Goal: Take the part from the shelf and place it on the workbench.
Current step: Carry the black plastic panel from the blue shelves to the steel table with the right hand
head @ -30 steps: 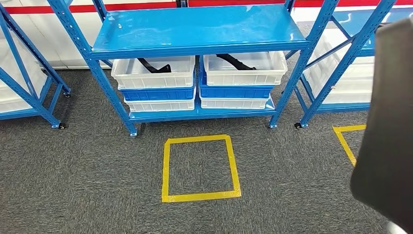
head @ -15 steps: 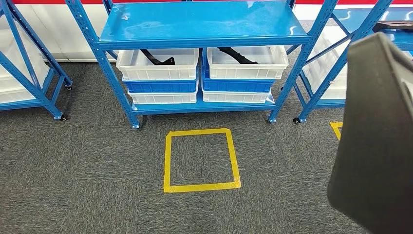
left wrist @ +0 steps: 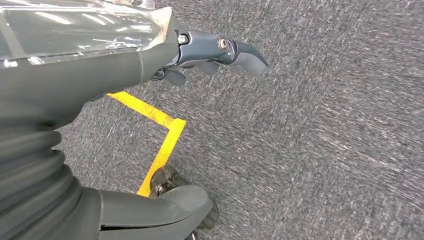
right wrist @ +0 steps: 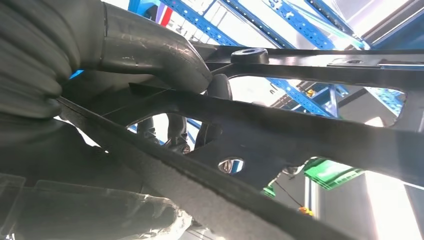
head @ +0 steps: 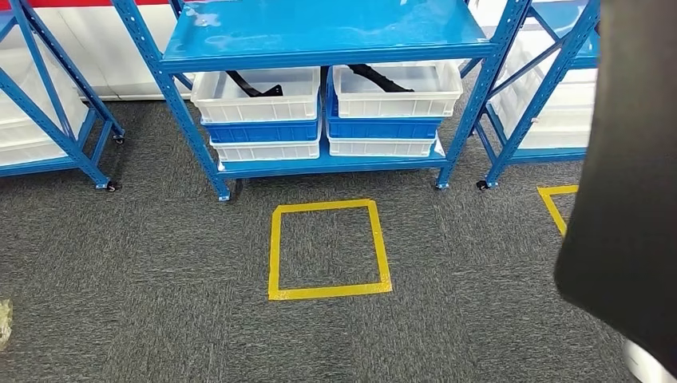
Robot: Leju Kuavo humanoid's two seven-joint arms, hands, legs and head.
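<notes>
The robot's right hand (right wrist: 150, 75) clamps its thick grey thumb and darker fingers (right wrist: 176, 131) around a black part (right wrist: 280, 135), a flat frame of metal bars with round holes, held up in the air close to the wrist camera. In the head view the same part shows as a broad dark slab (head: 631, 183) at the right of the blue shelf (head: 319, 36). The left hand (left wrist: 150, 70) hangs over the grey carpet (left wrist: 325, 125) with its fingers apart and nothing in its grasp, a corner of yellow tape (left wrist: 165, 135) on the floor beneath it. In front of the shelf, a yellow tape square (head: 328, 249) marks the carpet. On the shelf's lower level two stacks of white and blue bins sit side by side; the left top bin (head: 257, 94) and the right top bin (head: 397, 88) each hold another black part. More blue racks stand at either side of the shelf.
</notes>
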